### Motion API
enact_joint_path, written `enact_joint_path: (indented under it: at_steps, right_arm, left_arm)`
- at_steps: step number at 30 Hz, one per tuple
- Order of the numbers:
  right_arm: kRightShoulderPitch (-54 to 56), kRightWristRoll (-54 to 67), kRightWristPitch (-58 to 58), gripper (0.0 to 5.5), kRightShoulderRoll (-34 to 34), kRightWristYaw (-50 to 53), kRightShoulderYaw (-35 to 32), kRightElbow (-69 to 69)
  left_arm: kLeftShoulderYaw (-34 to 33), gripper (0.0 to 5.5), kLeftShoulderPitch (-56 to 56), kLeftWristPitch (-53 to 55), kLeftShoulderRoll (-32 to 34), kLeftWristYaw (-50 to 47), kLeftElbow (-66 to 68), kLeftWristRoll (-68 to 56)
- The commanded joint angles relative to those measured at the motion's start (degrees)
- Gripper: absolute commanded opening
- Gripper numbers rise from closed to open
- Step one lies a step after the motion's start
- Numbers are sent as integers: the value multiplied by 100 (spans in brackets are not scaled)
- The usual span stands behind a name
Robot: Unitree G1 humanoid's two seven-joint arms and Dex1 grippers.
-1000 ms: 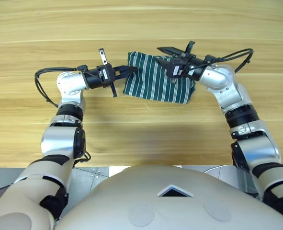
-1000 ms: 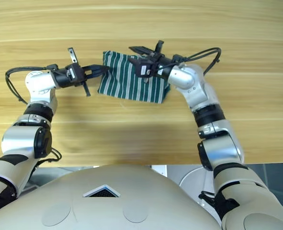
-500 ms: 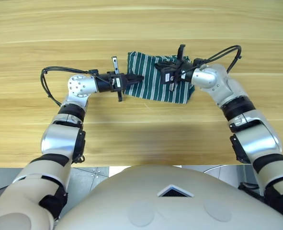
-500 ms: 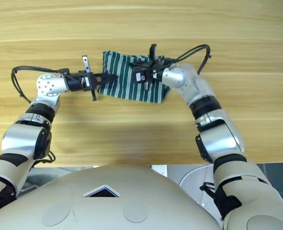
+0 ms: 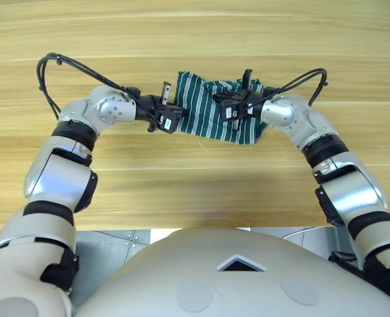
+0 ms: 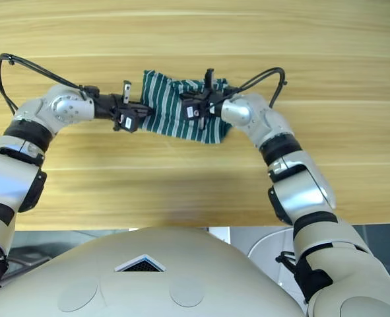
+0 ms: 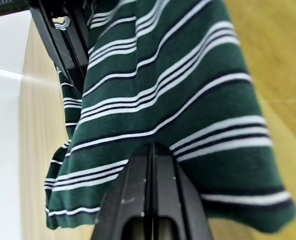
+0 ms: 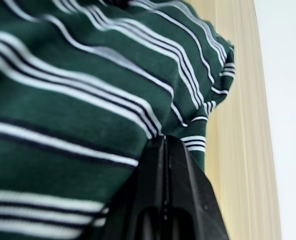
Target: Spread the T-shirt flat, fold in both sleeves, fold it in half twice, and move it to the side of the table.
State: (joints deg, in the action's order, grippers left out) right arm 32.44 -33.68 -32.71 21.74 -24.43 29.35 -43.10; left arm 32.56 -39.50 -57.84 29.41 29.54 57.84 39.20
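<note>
Tools clamped on the folded shirt

The folded green striped T-shirt (image 5: 211, 112) sits mid-counter (image 5: 195, 39). In the last second both arms moved down. The left tool (image 5: 173, 121), earlier spread beside the left edge, now pinches it. The right tool (image 5: 227, 109) has dropped onto the right half, its fingers closed on cloth. The fold looks finished, and moving it aside likely remains.

Left hand (image 7: 150, 148) clamped on green striped T-shirt (image 7: 178, 75), wooden table (image 7: 283, 60) beneath
</note>
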Motion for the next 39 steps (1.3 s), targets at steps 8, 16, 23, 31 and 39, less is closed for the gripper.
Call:
enact_joint_path:
  at_steps: [8, 16, 23, 31, 39]
  right_arm:
    - [122, -32, 851, 6, 66, 316, -143, -634]
    - [373, 658, 1098, 6, 221, 804, -820, -2007]
    - [421, 1705, 653, 6, 279, 257, -1622, -1912]
    - [288, 2257, 341, 6, 187, -305, -1958, -1537]
    - [19, 2485, 253, 6, -60, -899, -1873, -892]
  left_arm:
    - [2126, 0, 536, 769, 269, -224, -352, 2039]
    - [2382, 0, 625, 913, 252, -530, -412, 1801]
    - [2063, 0, 459, 775, 169, -921, -410, 1224]
    - [1361, 0, 296, 631, 282, -1124, -952, 392]
    - [-16, 0, 752, 684, 873, -898, -2279, -1142]
